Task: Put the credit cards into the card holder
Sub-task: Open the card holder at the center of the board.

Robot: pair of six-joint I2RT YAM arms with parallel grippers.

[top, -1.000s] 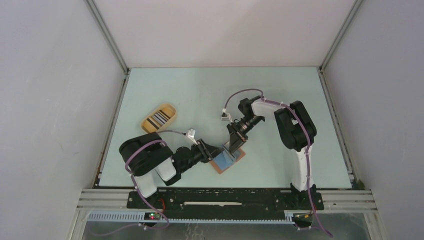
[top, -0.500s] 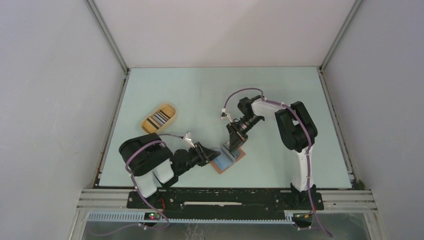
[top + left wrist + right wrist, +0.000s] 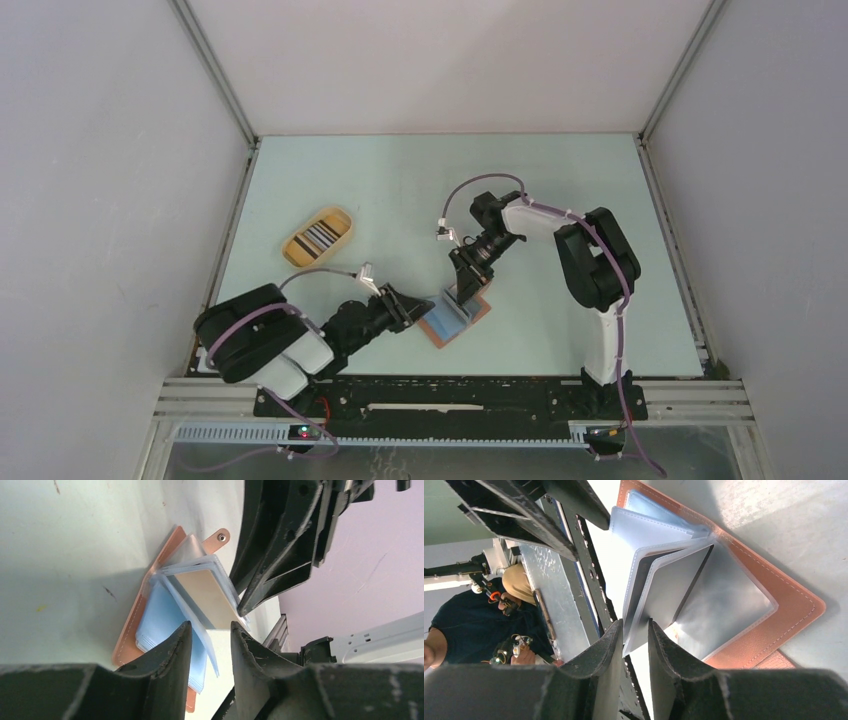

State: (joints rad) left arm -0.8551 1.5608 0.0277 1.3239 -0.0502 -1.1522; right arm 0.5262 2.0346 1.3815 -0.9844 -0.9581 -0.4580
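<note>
Yellow tray (image 3: pixel 293 254) well left of holder (image 3: pixel 447 337)

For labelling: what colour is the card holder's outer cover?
The card holder is reddish-brown with pale stitching; best in the right wrist view.

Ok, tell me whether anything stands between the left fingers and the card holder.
Nothing visible does. The left fingers sit at the clear sleeves of the card holder, one sleeve edge running into their gap. The right fingers pinch another sleeve from the far side, not between.
</note>
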